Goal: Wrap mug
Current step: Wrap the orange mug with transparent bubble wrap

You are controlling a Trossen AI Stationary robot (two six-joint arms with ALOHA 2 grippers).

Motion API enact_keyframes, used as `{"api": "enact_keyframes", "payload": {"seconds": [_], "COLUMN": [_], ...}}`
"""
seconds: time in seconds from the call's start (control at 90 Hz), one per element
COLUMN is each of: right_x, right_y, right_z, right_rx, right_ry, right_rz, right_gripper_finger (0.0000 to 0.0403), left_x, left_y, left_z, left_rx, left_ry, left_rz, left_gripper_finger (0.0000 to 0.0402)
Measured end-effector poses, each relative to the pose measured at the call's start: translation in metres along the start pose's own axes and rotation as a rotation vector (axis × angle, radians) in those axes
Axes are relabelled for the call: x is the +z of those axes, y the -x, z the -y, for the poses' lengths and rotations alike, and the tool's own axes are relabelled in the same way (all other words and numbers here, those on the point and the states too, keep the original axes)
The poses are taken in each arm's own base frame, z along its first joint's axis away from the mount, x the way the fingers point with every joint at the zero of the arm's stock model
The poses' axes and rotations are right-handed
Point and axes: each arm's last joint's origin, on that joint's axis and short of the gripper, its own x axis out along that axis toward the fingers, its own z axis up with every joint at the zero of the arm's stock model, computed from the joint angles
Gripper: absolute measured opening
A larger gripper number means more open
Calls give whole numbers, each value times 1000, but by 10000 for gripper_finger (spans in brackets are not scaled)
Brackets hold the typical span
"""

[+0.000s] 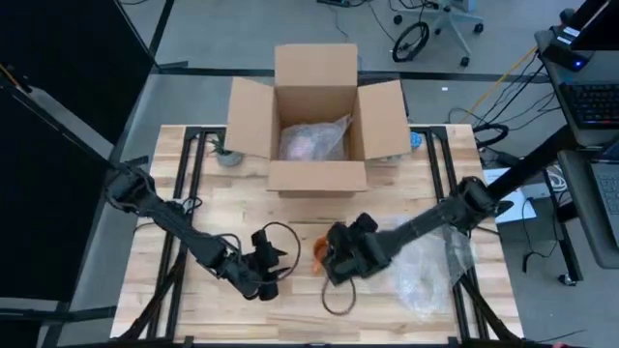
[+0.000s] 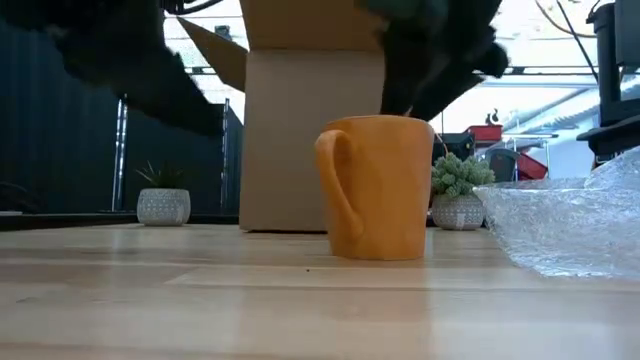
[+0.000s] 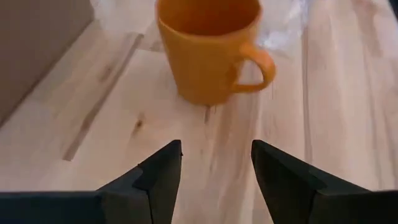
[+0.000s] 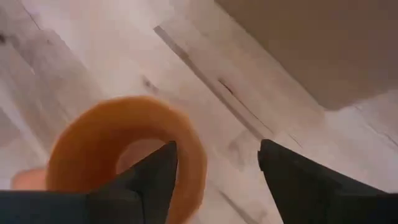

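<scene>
The orange mug point(image 2: 378, 187) stands upright on the wooden table point(image 2: 200, 300), at the centre of the low view, its handle turned toward the left of that frame. In the high view it sits just below the middle of the frame, mostly covered by the right arm, with only a sliver of orange showing point(image 1: 320, 249).

The right gripper point(image 4: 216, 174) hovers directly over the mug, fingers spread wide and holding nothing; in the right wrist view one finger point(image 4: 149, 180) overlaps the mug's rim point(image 4: 127, 149) while the other lies over bare wood.

The left gripper point(image 3: 216, 168) is low at the lower left of the high view point(image 1: 274, 271), just beside the mug and pointing at it. Its fingers are also parted wide and empty, with the mug point(image 3: 208, 46) apart from them in the upper middle of the left wrist view.

A sheet of bubble wrap point(image 1: 426, 271) lies on the table at the lower right of the high view, its right side over the black frame rail; it fills the right edge of the low view point(image 2: 570, 225). An open cardboard box point(image 1: 319, 121) stands at the upper centre, with crumpled clear wrap inside. Two small potted plants point(image 2: 163, 200) point(image 2: 458, 195) sit by the box.
</scene>
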Motion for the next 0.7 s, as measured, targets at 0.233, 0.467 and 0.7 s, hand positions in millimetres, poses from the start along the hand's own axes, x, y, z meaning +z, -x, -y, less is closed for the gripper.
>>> {"api": "enact_keyframes", "payload": {"seconds": [0.233, 0.467, 0.7], "right_x": [11, 5, 8], "right_y": [-24, -43, -46], "right_z": [2, -14, -24], "right_rx": [87, 179, 270], "right_ry": [32, 124, 197], "right_rz": [-175, -224, -158], "right_gripper_finger": [187, 117, 12], "left_x": [-10, -10, -10], "left_y": [-9, -9, -8], "left_z": [2, 3, 4], "left_rx": [10, -5, -15], "left_ry": [-29, -52, -67], "left_rz": [-38, -43, -58], "left_gripper_finger": [182, 182, 182]}}
